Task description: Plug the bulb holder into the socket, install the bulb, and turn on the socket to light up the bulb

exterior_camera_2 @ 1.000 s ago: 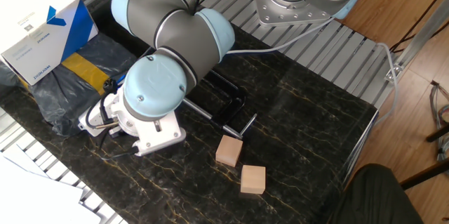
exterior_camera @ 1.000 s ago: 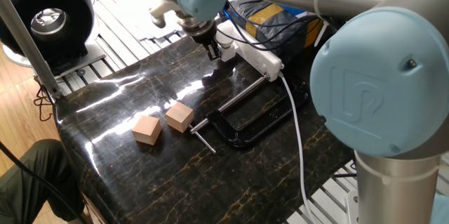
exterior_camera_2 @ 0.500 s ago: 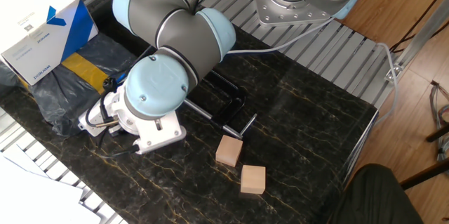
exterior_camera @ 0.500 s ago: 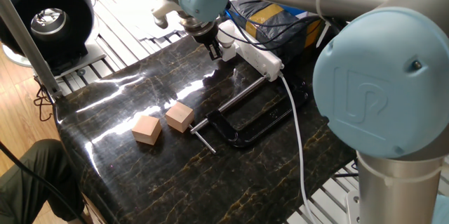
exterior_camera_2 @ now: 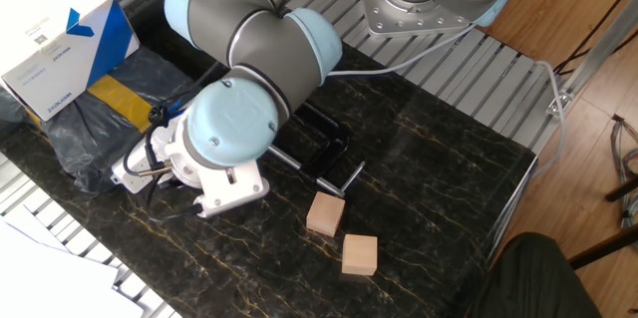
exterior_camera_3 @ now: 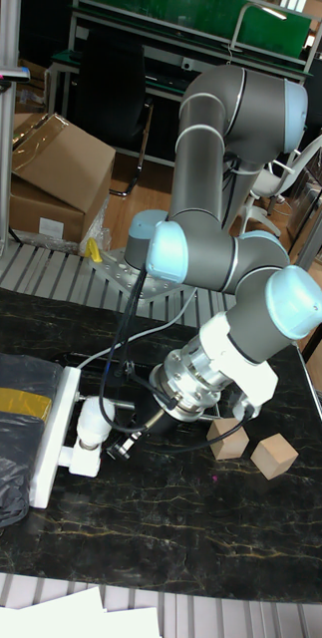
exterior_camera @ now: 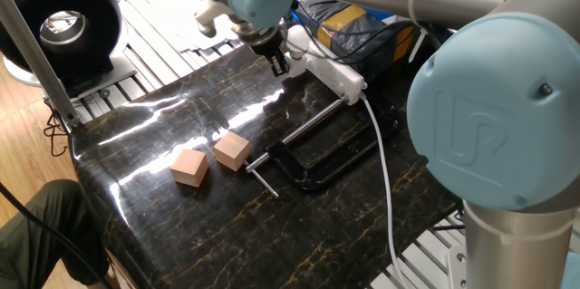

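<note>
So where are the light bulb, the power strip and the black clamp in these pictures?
light bulb [exterior_camera_3: 91, 422], tall fixed view, on its round white globe.
power strip [exterior_camera: 333, 73], one fixed view, on its white top face near the cable end.
black clamp [exterior_camera: 299, 170], one fixed view, on the lower bar of its frame.

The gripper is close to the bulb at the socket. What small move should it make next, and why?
Probably back the gripper slightly away from the bulb: the bulb appears already seated at the socket and unlit, so only switching on seems left.
</note>
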